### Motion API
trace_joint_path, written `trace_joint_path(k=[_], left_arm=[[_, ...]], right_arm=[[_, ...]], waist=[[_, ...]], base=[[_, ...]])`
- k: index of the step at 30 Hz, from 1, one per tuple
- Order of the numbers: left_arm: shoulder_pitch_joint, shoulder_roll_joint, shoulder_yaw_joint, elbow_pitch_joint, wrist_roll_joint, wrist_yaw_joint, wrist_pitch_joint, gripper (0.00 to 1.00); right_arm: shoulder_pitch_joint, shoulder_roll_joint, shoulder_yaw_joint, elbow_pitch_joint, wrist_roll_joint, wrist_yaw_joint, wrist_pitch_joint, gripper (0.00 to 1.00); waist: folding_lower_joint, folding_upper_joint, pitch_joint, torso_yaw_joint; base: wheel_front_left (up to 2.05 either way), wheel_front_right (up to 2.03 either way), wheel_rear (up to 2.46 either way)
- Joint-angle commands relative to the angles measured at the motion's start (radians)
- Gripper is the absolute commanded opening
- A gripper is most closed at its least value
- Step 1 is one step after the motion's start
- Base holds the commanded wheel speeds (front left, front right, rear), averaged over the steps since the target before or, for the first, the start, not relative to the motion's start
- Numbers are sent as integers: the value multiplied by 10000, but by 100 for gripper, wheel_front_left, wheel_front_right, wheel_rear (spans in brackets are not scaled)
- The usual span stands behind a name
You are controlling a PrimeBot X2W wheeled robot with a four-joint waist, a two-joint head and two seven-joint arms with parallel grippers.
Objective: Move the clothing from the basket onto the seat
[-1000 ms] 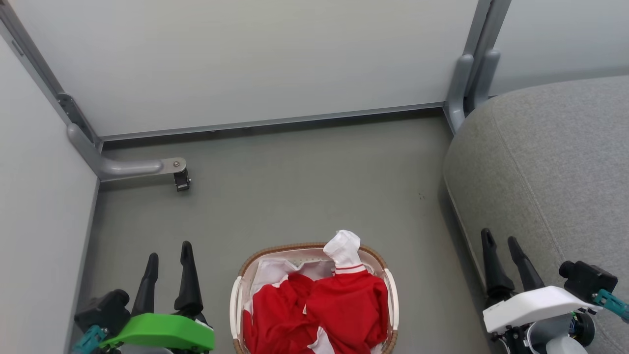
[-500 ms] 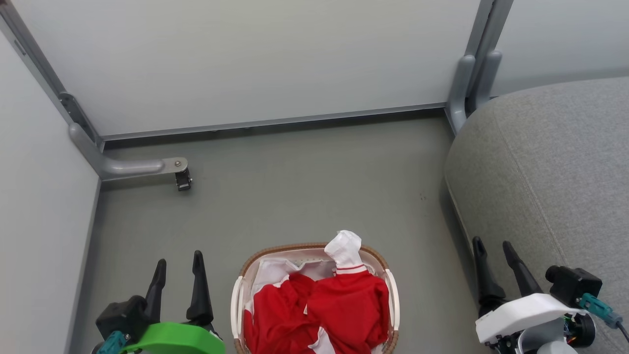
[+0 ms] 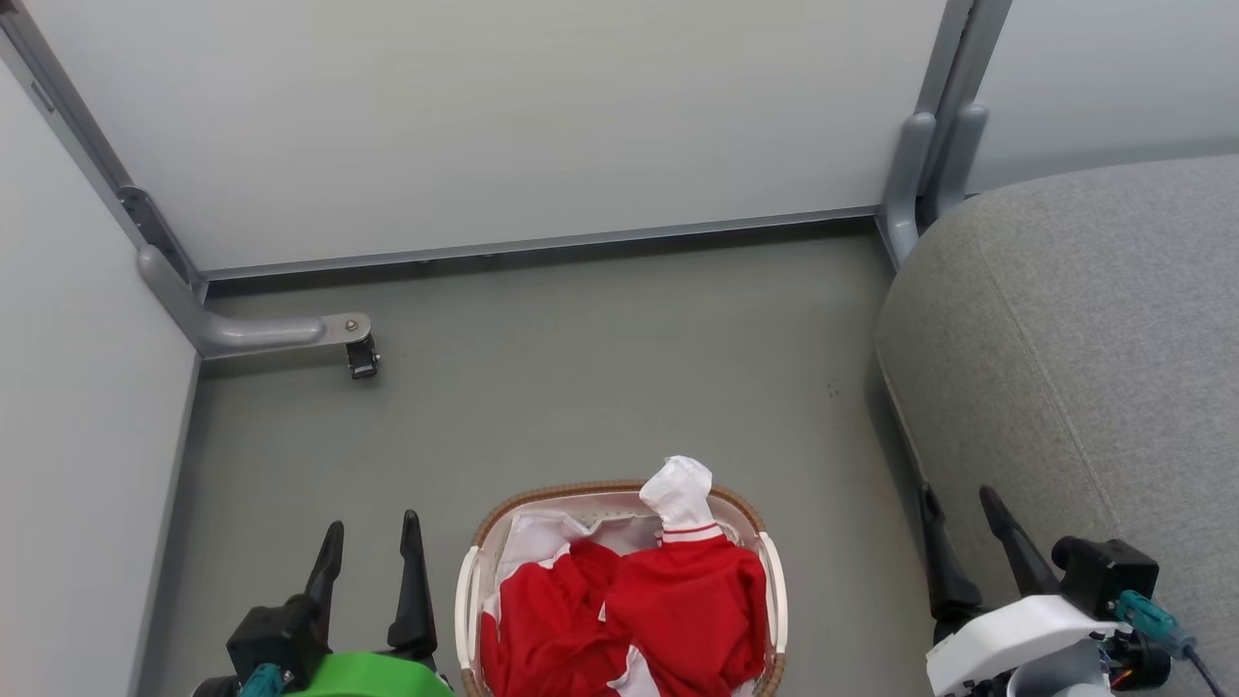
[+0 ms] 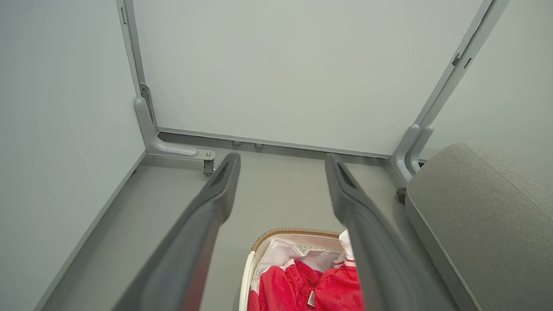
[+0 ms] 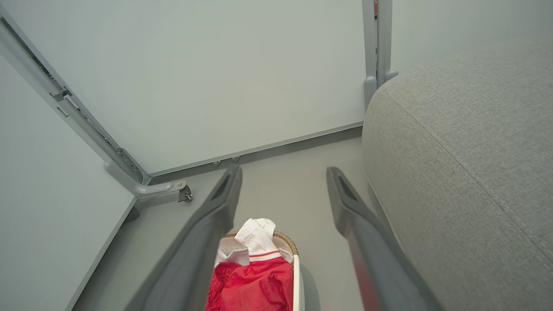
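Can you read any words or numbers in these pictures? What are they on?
No words or numbers can be read.
Small white tag on the red clothing in the basket: too small to read.

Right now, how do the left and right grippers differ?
Left gripper has a green housing; right gripper has a white one. The left hangs over bare floor on the basket's left; the right sits between the basket and the seat, close to its edge. Shared: both open, empty, fingers pointing up the head view, neither touching the clothing.
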Motion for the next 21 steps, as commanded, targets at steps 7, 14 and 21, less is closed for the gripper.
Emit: trace_joint_path(k=[7, 14, 21], left_arm=[[205, 73, -135, 47, 602, 111, -198, 100], [217, 77, -236, 110, 1022, 157, -321, 100], [206, 79, -259, 149, 1154, 154, -358, 100]], right_arm=[[102, -66, 95, 41, -589, 4, -209, 100], [120, -72, 150, 22, -1008, 2, -329, 100], [128, -73, 104, -54, -1126, 2, -369, 100]], waist=[[0, 0, -5, 2], [0, 0, 3, -3], [0, 0, 16, 0]], base=[[0, 0, 0], [0, 0, 0], [0, 0, 0]])
